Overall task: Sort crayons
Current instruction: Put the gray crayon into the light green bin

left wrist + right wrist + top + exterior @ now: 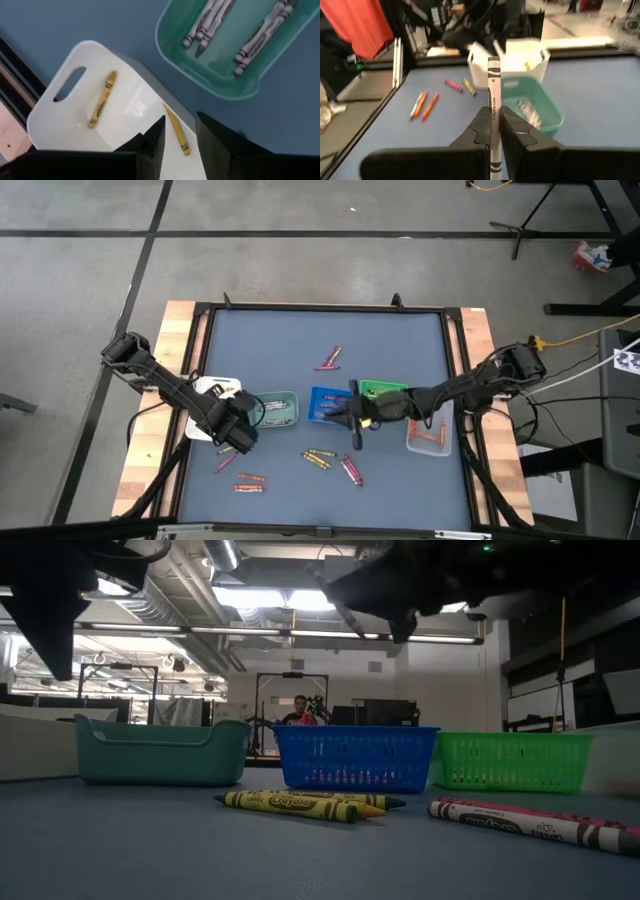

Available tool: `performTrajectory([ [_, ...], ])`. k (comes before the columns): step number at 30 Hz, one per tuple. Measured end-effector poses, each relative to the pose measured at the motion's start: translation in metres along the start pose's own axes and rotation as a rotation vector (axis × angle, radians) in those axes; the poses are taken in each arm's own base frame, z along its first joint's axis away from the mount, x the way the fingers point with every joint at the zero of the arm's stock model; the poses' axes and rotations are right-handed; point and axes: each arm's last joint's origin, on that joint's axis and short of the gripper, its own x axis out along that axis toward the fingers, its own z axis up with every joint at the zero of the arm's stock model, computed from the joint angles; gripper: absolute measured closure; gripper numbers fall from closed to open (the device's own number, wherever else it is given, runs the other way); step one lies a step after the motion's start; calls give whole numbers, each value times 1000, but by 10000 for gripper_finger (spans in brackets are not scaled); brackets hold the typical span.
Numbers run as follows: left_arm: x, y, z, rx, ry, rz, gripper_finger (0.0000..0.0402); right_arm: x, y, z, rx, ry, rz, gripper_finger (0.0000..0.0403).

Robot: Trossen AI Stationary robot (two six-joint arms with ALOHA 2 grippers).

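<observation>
My right gripper (347, 416) hangs above the right edge of the blue tray (325, 403), shut on a grey crayon (493, 100). My left gripper (238, 432) is open and empty over the near end of the white tray (210, 392). That tray holds two yellow crayons (101, 99), which lie flat on its floor. Grey crayons (260, 35) lie in the teal tray (277, 410). Loose crayons lie flat on the blue mat: pink and red ones (328, 360), yellow and green ones (318, 458), pink ones (350, 470) and red and orange ones (250, 482). My right gripper pinches the grey crayon about its middle (493, 116) between the two fingers. The crayon runs lengthwise between the fingers. One end (493, 62) sticks out well past the fingertips. The crayon is lifted clear of the mat and the trays.
A green tray (383, 392) stands right of the blue one. A clear tray (430, 432) with orange crayons stands at the right edge. A raised black frame (320, 308) borders the mat. In the low view a yellow crayon (290, 803) lies in front, and a person (298, 710) shows far behind.
</observation>
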Motion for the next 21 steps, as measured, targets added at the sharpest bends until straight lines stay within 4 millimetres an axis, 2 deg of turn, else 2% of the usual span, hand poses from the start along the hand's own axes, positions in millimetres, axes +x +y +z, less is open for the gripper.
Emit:
performTrajectory([
  [3,0,0,1,0,-23,7,310,2,-10,6,6,-32,-7,384],
  [7,0,0,1,0,-26,7,310,17,-16,12,-2,-46,-21,384],
  [16,0,-1,1,-7,-13,-10,310,84,-20,12,-120,-34,-5,384],
  [21,-10,-5,4,-15,69,-76,310,114,-19,7,-169,4,-11,384],
])
